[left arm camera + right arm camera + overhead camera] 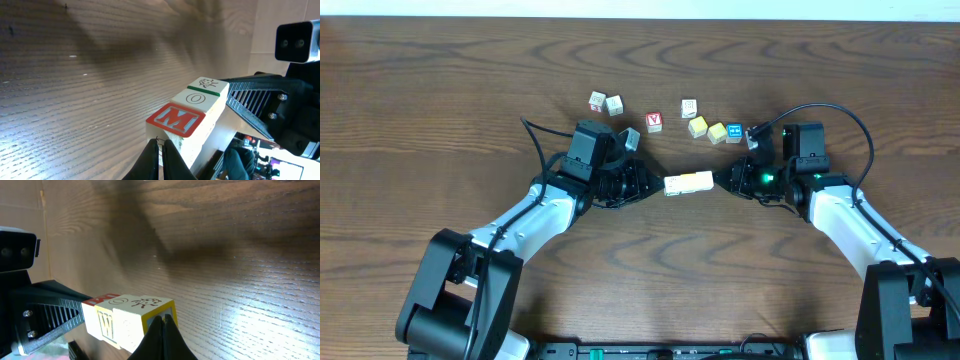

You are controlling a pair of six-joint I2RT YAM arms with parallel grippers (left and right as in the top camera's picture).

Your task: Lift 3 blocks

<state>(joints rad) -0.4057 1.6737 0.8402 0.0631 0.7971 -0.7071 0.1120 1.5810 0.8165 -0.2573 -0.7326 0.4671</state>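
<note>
Three blocks (688, 183): butted face to face in one row, just right of centre in the overhead view, pinched end-on between the two arms.

Near end, left wrist view: the left end effector (160, 159) has its fingers pressed together with nothing between them. Its tip pushes on the end of the red-M block (175, 120). Next out is the O block (196, 98). Farthest is the green-striped block (207, 84), against which the right end effector (720, 180) bears, likewise closed to a point with nothing between its fingers. Neither grips a block; only the squeeze from both ends holds the row.

Progress: judged lifted. In both wrist views the row's shadow lies well apart from it on the bench (440, 100), so all three appear clear of the wood. How high, cannot tell. What is left, at most: keep the squeeze steady.

Orientation: the long axis runs left to right across the overhead frame, right end slightly higher in the frame. The row appears roughly level with the bench.

Beyond the row, toward the top of the frame: loose cubes on the bench, among them a red-faced cube (654, 121) and a blue-faced cube (734, 133).
</note>
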